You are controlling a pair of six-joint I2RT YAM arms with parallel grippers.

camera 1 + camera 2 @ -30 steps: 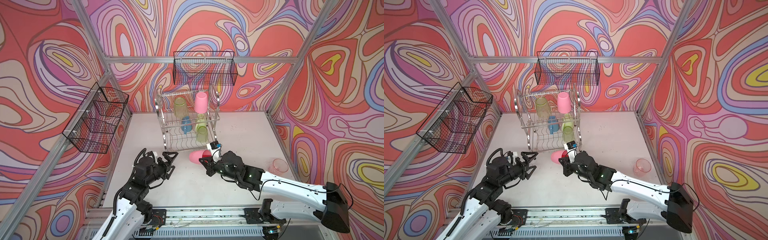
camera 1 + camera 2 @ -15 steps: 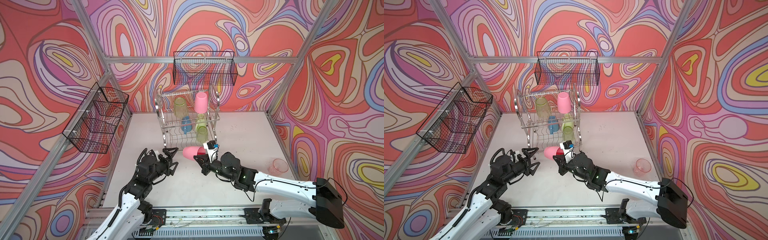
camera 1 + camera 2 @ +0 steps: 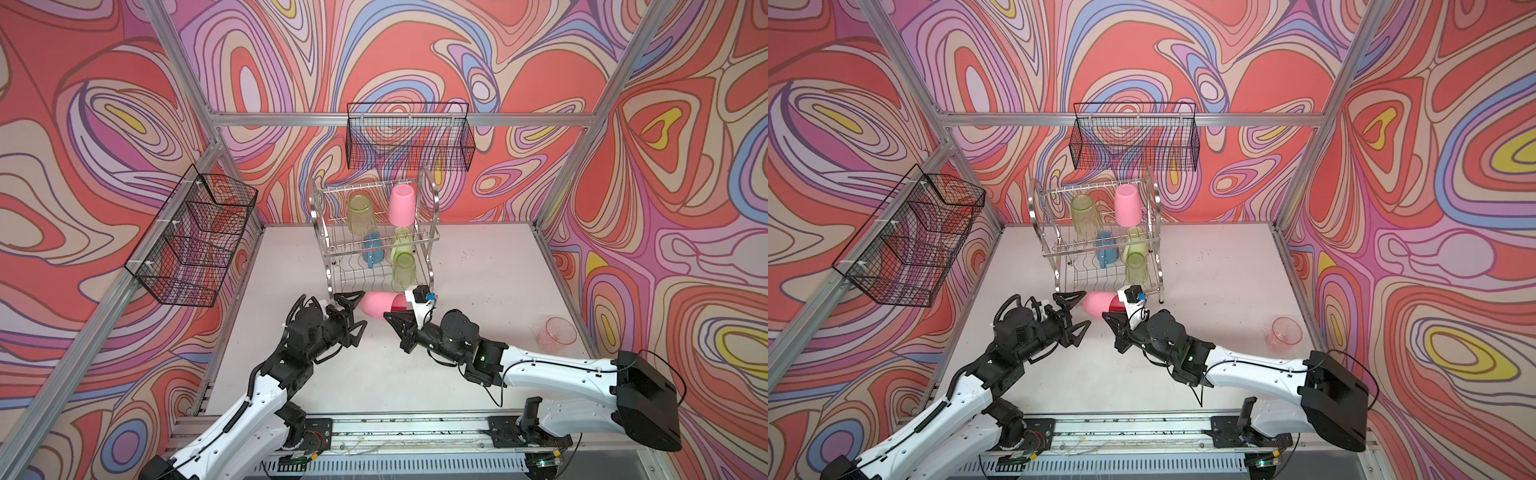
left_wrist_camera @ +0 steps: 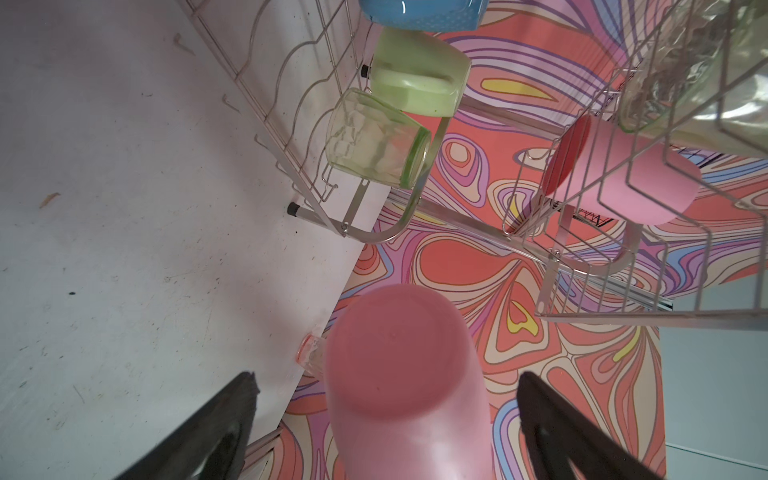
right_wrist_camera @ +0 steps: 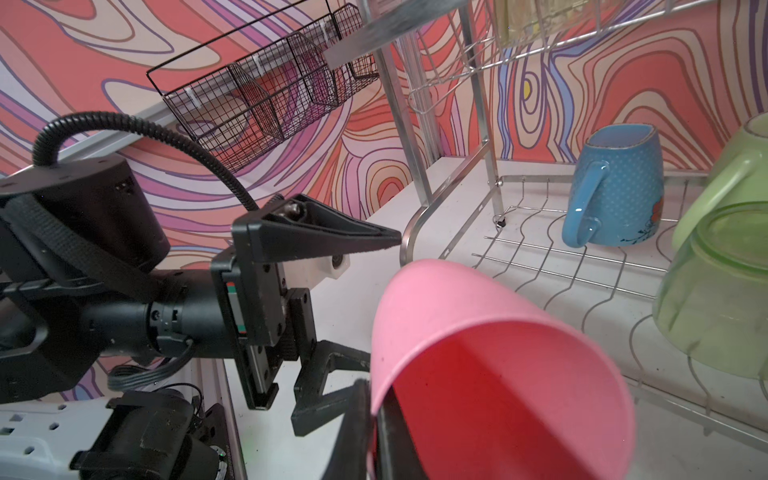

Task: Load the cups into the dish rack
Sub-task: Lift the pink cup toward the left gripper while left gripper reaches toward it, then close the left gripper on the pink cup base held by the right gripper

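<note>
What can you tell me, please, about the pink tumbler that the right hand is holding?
The pink tumbler is opaque, matte, plastic-looking, handleless and slightly tapered, with a redder inside. It is held on its side above the table, just before the dish rack's lower tier. The right hand is shut on its rim, one finger inside. Its closed base points between the open left hand's fingers, which do not appear to touch it.

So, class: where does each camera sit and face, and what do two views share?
Top views: high in front, looking down at dish rack; left claw, right claw show.
Left wrist: faces base of held pink tumbler; open left claw frames it.
Right wrist: faces left claw; right claw pinches tumbler's rim.
Both wrists share the blue mug.
</note>
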